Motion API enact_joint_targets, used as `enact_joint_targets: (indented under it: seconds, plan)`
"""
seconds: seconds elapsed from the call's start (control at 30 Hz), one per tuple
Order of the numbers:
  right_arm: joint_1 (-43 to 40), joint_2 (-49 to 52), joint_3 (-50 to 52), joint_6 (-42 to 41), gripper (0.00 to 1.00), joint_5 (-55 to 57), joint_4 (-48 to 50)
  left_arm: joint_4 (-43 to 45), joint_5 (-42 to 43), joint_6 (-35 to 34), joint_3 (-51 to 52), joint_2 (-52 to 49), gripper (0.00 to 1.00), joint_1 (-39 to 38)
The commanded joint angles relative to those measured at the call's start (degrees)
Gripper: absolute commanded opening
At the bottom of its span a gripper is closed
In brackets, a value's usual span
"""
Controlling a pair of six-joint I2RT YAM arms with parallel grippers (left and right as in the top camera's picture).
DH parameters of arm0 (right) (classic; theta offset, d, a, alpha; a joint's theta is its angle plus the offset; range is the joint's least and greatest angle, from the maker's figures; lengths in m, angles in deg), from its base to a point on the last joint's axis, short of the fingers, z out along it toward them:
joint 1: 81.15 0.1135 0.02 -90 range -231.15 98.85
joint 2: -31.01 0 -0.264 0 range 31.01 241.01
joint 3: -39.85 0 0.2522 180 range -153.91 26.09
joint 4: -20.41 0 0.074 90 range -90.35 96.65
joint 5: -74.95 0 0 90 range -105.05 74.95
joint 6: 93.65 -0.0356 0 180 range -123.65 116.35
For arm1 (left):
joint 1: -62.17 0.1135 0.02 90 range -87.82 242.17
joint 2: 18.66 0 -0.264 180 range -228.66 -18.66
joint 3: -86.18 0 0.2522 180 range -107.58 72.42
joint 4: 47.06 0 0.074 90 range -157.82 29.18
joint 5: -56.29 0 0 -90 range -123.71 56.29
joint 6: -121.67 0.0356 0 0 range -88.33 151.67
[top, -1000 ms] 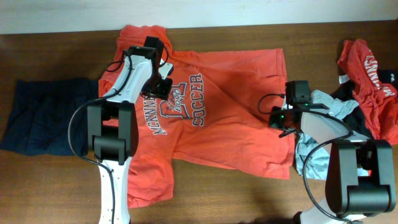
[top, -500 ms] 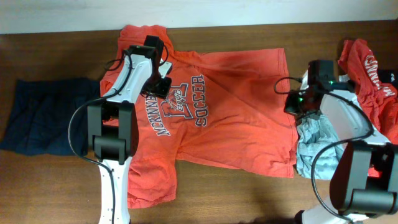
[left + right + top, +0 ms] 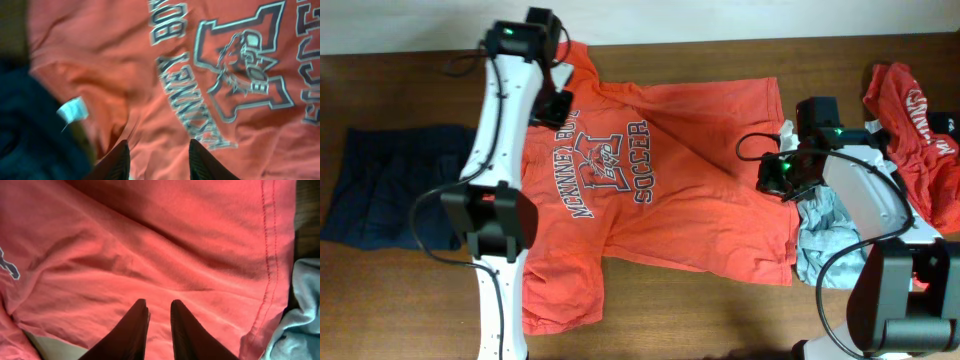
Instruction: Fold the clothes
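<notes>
Overhead, the orange T-shirt (image 3: pixel 690 170) lies spread print-up across the middle of the wooden surface (image 3: pixel 720 320), neck toward the left of the frame and hem toward the right. No fold is made yet. The left pincer (image 3: pixel 556 106) hangs over the neck end at upper left and the right pincer (image 3: pixel 775 178) over the cloth near the hem. A navy garment (image 3: pixel 390 190) sits at far left, a red printed tee (image 3: pixel 920 130) at far right and a pale grey-blue garment (image 3: pixel 825 235) just beside the hem. The step in hand looks like lining up for the first fold. Next, each pincer would need to drop to an edge of the cloth and pinch it, and neither has done so.

Closer in, the left wrist view shows what the overhead hides. The left pincer (image 3: pixel 160 147) stands apart and empty at bottom centre, above the T-shirt (image 3: pixel 125 50), with the white neck label (image 3: pixel 73 109) at left.

Lastly, the right wrist view shows the right pincer (image 3: pixel 158 304) parted only narrowly and gripping nothing. It is over rumpled T-shirt (image 3: pixel 175 240) cloth, short of the stitched hem (image 3: pixel 267 255) at right, where the grey-blue garment (image 3: pixel 300 315) meets it.
</notes>
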Motion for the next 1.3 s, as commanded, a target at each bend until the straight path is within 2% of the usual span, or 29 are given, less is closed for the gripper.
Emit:
enact_joint_targets:
  seconds: [0.0, 0.17, 0.3, 0.33, 0.4, 0.47, 0.5, 0.53, 0.6, 0.63, 0.7, 0.8, 1.0, 1.27]
  plan:
    - [-0.59, -3.89, -0.85, 0.79, 0.2, -1.36, -0.61, -1.33, -1.27, -0.7, -4.07, 3.76, 0.35, 3.74]
    - [-0.59, -14.86, -0.85, 1.9, 0.21, -1.11, -1.73, -1.33, -1.03, -0.74, -4.02, 15.63, 0.34, 7.74]
    - [-0.59, -25.07, -0.85, 1.86, 0.3, -1.14, -3.06, -1.31, -0.85, -1.16, -1.49, 27.41, 0.41, 8.41]
    - [-0.59, -26.95, -0.85, 1.86, 0.35, -1.11, -3.87, -1.31, -0.85, -1.16, 0.28, 29.86, 0.44, 8.41]
    - [-0.57, -28.59, -0.85, 1.86, 0.44, -1.11, -4.92, -1.31, -0.87, -2.05, 4.04, 32.87, 0.65, 8.44]
    - [-0.57, -30.12, -0.85, 1.86, 0.55, -1.14, -6.84, -1.31, -0.85, -4.37, 11.34, 35.93, 0.79, 8.44]
    - [-0.52, -30.27, -0.85, 1.88, 0.67, -1.14, -7.96, -1.31, -0.85, -6.19, 16.41, 37.16, 0.81, 8.44]
    - [-0.52, -30.16, -0.85, 1.86, 0.76, -1.14, -8.96, -1.25, -0.85, -7.32, 22.34, 38.01, 0.82, 8.44]
    - [-0.52, -30.05, -0.83, 1.88, 0.79, -1.14, -9.97, 0.02, -0.09, -8.7, 30.34, 38.47, 0.86, 8.44]
    - [-0.52, -30.05, -0.83, 1.86, 0.8, -1.16, -10.12, 1.27, 1.49, -8.68, 34.01, 38.51, 0.99, 8.41]
    - [-0.52, -30.05, -0.83, 1.86, 0.84, -1.16, -10.49, 4.66, 5.62, -8.66, 40.85, 38.51, 0.99, 8.44]
    - [-0.52, -30.05, -0.83, 1.84, 0.99, -1.33, -10.84, 10.1, 11.28, -8.22, 50.4, 38.49, 0.99, 8.44]
    - [-0.52, -30.03, -0.81, 1.68, 0.99, -1.11, -11.32, 15.96, 12.35, -8.26, 61.37, 38.51, 0.99, 10.45]
    - [-0.52, -30.03, -0.81, 1.68, 0.99, -1.11, -11.32, 18.47, 12.31, -8.24, 62.71, 38.49, 0.99, 10.78]
